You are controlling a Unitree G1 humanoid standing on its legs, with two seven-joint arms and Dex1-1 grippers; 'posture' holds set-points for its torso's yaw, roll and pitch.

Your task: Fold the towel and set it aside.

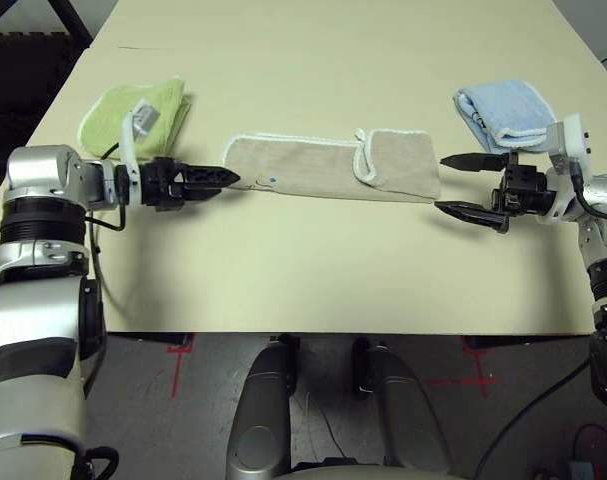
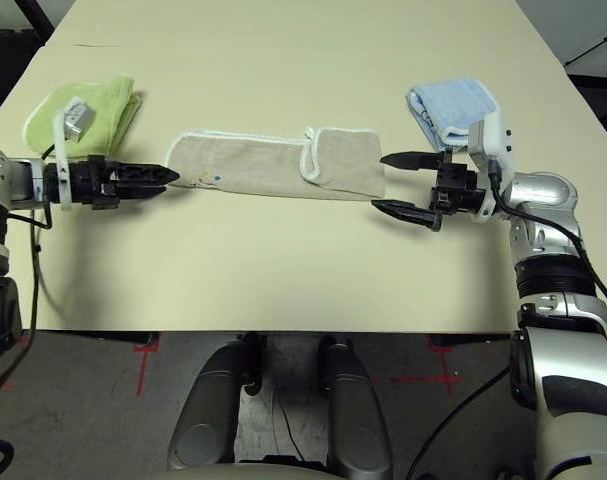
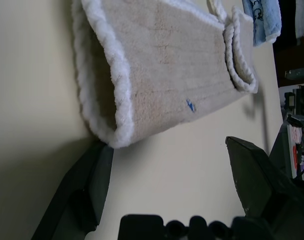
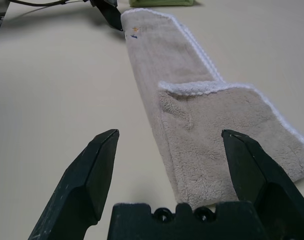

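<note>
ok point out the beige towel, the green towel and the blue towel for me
beige towel [image 1: 313,168], left eye view, on the long single-layer middle stretch
green towel [image 1: 108,115], left eye view, on its bare top face
blue towel [image 2: 453,105], right eye view, on the folded top layer

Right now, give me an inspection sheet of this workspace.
Surface: pale table, bare near the front edge.
Job's things: beige towel lying flat in a long strip, its right end folded over.
Clutter: green towel back left; blue towel back right.
Grippers: left gripper open at the towel's left end; right gripper open just off its right end.
Cables: black cable by the left arm.
Surroundings: red floor marks.
</note>
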